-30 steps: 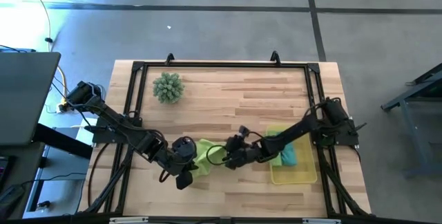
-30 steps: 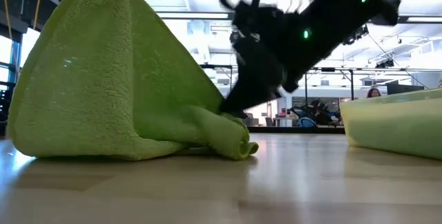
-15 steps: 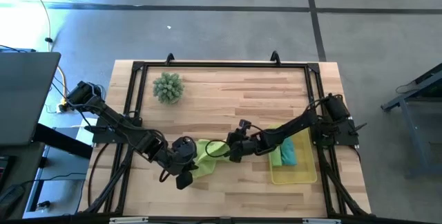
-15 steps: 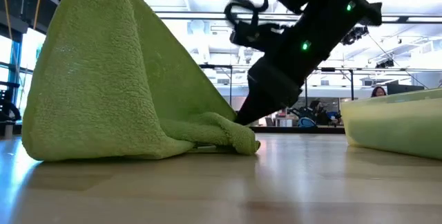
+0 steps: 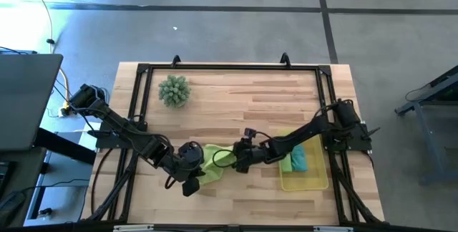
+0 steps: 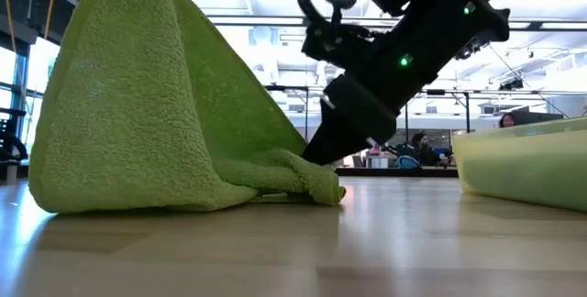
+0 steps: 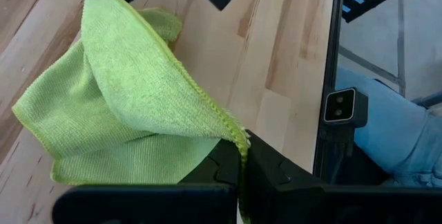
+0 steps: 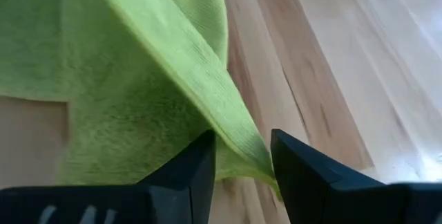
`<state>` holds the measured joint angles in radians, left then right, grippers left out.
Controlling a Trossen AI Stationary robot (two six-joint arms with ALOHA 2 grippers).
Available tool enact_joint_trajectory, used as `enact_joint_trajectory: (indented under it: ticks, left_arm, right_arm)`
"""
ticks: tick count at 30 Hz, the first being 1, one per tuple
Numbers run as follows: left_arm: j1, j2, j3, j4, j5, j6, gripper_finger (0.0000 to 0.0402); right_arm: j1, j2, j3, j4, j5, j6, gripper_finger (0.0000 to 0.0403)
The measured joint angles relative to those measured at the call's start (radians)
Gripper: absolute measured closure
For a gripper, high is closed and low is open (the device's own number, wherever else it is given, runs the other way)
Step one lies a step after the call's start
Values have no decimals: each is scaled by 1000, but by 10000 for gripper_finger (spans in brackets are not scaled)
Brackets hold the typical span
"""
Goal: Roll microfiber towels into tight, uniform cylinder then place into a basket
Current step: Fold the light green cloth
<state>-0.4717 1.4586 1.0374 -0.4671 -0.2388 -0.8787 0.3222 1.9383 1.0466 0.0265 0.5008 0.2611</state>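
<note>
L gripper [image 5: 192, 180] has its jaws clenched on a corner of the lime towel [image 5: 211, 162], lifting it off the counter [image 5: 236, 103] at near centre. R gripper [image 5: 236, 162] at towel's right edge, jaws parted astride a fold. Basket [image 5: 315, 182] to the right holds teal towel [image 5: 300, 162] & another lime one.
</note>
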Motion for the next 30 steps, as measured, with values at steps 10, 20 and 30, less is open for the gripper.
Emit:
enact_joint_trajectory:
  ticks: [10,20,30]
  left_arm:
    - [-2,0,0,-14,11,0,401]
    - [46,0,0,-241,4,45,401]
    - [205,-7,172,-687,-104,250,401]
  right_arm:
    - [-2,5,0,-14,36,-60,390]
    - [-10,-154,0,-198,58,-143,398]
    - [-116,-384,0,-309,67,-391,402]
